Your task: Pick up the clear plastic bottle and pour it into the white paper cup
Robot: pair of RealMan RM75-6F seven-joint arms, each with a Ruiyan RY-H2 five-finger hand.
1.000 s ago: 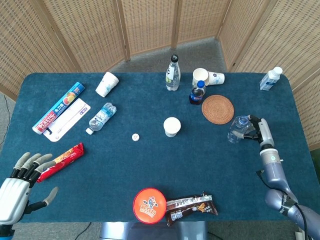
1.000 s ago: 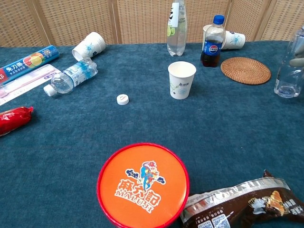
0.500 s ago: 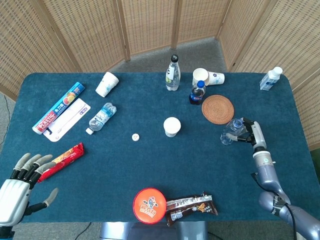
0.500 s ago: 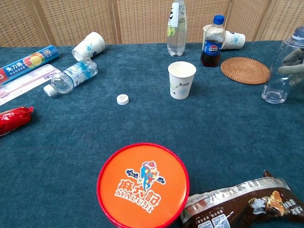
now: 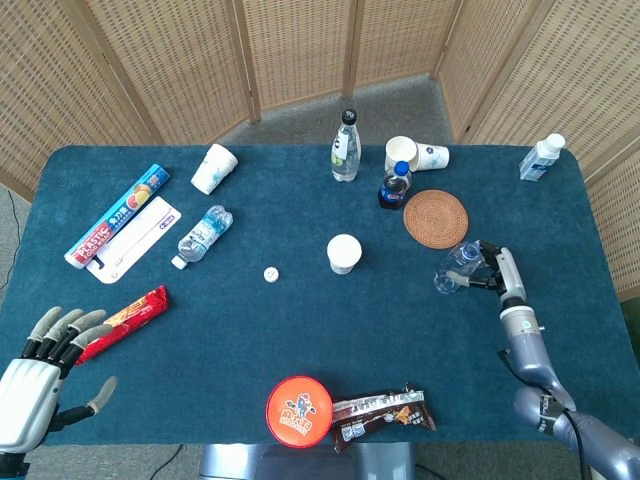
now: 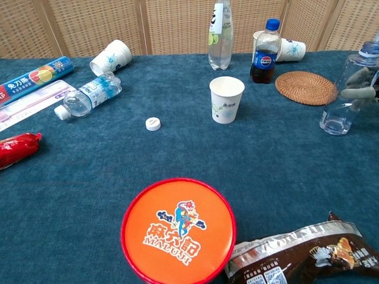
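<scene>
My right hand (image 5: pixel 494 272) (image 6: pixel 361 84) grips a clear plastic bottle (image 5: pixel 452 270) (image 6: pixel 343 99) with a blue neck ring, held just above the cloth at the right and tilted slightly. The white paper cup (image 5: pixel 344 253) (image 6: pixel 227 99) stands upright near the table's middle, well to the left of the bottle. A small white cap (image 5: pixel 270 273) (image 6: pixel 153 123) lies left of the cup. My left hand (image 5: pixel 40 367) hovers at the near left corner, fingers spread, holding nothing.
A woven coaster (image 5: pixel 436 217), a cola bottle (image 5: pixel 395 186), a tall clear bottle (image 5: pixel 345 147) and two paper cups (image 5: pixel 416 153) sit behind the white paper cup. A lying water bottle (image 5: pixel 203 235), red snack (image 5: pixel 125 322), orange lid (image 5: pixel 300 410) and brown wrapper (image 5: pixel 385 412) lie nearer.
My right hand has carried the clear bottle leftward, toward the white paper cup. The left hand has stayed put.
</scene>
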